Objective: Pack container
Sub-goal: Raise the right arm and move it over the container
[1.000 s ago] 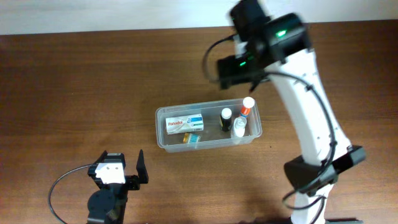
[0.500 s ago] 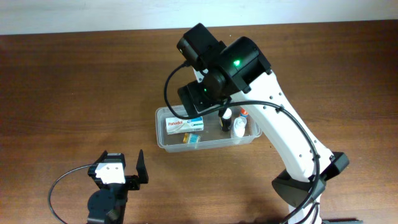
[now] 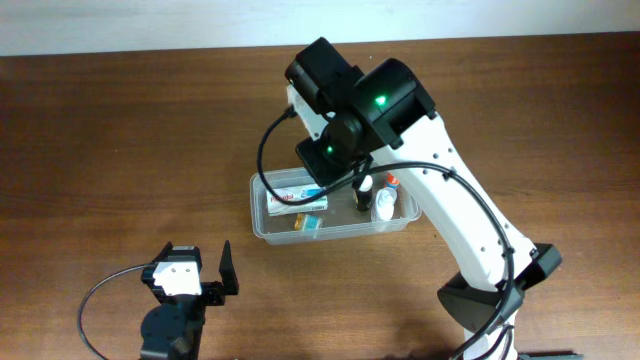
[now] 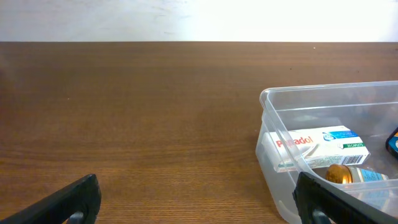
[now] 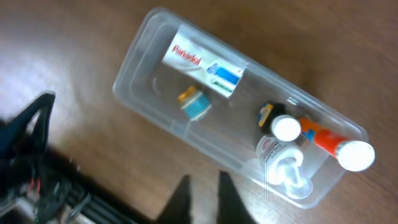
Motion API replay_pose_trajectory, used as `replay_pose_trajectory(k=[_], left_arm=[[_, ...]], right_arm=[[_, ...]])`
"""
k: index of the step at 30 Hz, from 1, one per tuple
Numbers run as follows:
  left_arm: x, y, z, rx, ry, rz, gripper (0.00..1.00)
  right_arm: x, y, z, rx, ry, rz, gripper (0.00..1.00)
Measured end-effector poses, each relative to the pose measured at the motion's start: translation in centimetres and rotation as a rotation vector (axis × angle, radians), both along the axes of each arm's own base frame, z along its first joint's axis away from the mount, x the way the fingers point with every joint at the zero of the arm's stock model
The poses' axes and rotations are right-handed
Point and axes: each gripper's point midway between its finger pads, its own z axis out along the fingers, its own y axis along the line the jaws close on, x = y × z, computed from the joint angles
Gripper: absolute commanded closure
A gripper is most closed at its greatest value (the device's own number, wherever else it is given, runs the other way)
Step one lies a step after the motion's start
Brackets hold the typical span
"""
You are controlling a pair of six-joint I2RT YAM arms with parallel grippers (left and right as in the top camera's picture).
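The clear container point(image 3: 258, 214) lies mid-table. In it are a Panadol box point(image 3: 296, 199), a small amber bottle point(image 3: 307, 222), a black bottle point(image 3: 362, 192), a white bottle point(image 3: 384, 207) and an orange tube point(image 3: 392, 181). My right arm hangs over its middle. From the right wrist view the right gripper point(image 5: 205, 175) is shut and empty, high above the table on the near side of the container point(image 5: 134, 68). My left gripper point(image 3: 197, 263) rests near the front left, open and empty point(image 4: 199, 205). Its right finger stands in front of the container's corner point(image 4: 273, 124).
The left arm's base and its cable point(image 3: 95, 300) sit at the front left. The right arm's base point(image 3: 490, 300) stands at the front right. Bare brown wood surrounds the container, and a pale wall runs along the table's far edge point(image 4: 199, 41).
The right arm has swung left from above the container's right half to above its middle. Its fingers have come together. The left arm and the items have not moved.
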Motion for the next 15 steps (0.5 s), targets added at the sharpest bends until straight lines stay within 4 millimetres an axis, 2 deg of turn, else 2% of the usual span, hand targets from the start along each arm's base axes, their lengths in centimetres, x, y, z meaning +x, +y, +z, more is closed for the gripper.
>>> replay_pose_trajectory(k=[4, 8, 12, 15], left_arm=[[0.0, 0.0, 0.0, 0.0, 0.0, 0.0, 0.0], [0.0, 0.0, 0.0, 0.0, 0.0, 0.0, 0.0], [0.0, 0.0, 0.0, 0.0, 0.0, 0.0, 0.0], [0.0, 0.0, 0.0, 0.0, 0.0, 0.0, 0.0]], right_arm=[[-0.9, 0.0, -1.5, -0.02, 0.052, 0.064, 0.96], [-2.1, -0.4, -4.0, -0.071, 0.132, 0.13, 0.96], [-4.6, -0.4, -7.1, -0.096, 0.252, 0.272, 0.96], [-7.0, 0.3, -8.6, -0.076, 0.334, 0.407, 0.96]])
